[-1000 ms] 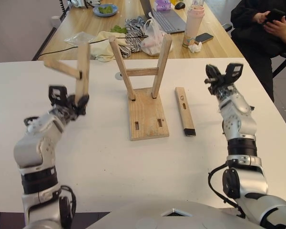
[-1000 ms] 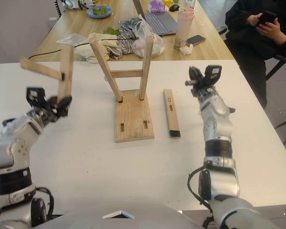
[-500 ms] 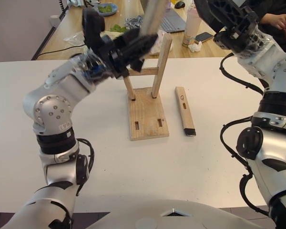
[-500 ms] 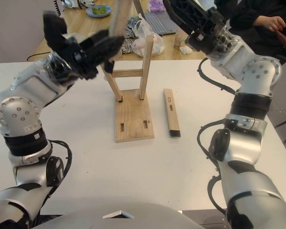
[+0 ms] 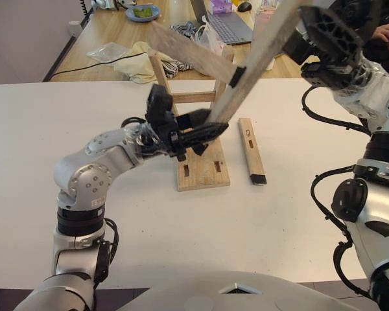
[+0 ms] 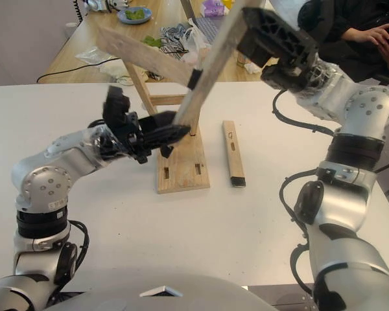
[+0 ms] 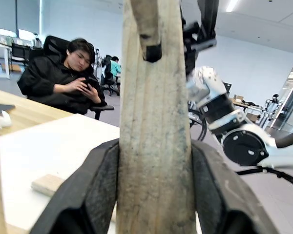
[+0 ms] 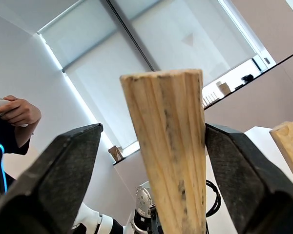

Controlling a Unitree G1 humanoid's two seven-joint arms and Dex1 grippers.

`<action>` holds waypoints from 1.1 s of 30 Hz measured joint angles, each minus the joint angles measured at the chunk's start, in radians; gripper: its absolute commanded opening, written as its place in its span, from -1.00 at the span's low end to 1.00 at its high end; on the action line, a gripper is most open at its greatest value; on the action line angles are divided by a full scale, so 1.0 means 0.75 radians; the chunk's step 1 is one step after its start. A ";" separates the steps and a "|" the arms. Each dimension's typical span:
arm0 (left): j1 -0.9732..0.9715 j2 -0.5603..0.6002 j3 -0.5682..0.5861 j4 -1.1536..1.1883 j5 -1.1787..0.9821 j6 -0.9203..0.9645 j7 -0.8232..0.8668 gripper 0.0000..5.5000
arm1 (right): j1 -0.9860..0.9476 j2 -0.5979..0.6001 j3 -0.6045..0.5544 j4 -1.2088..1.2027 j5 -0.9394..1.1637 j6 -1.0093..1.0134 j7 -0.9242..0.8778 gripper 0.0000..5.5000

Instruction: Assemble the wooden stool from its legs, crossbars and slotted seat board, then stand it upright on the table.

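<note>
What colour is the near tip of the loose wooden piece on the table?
Black; the wooden piece is otherwise pale. Best in left eye view.

Nothing is showing clearly enough to read as a word, number or sign. The loose leg [image 5: 251,151], lying to the right of the left gripper [image 5: 207,129], is carrying one small dark mark; it is proving too small to read.

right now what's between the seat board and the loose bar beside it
Bare white table only; seat board and loose bar lie apart, clear in the left eye view.
</note>
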 measured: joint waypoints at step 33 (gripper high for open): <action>0.232 0.051 0.341 0.265 -0.201 0.022 0.079 0.11 | 0.290 0.119 0.293 0.184 -0.670 -0.958 0.273 -0.24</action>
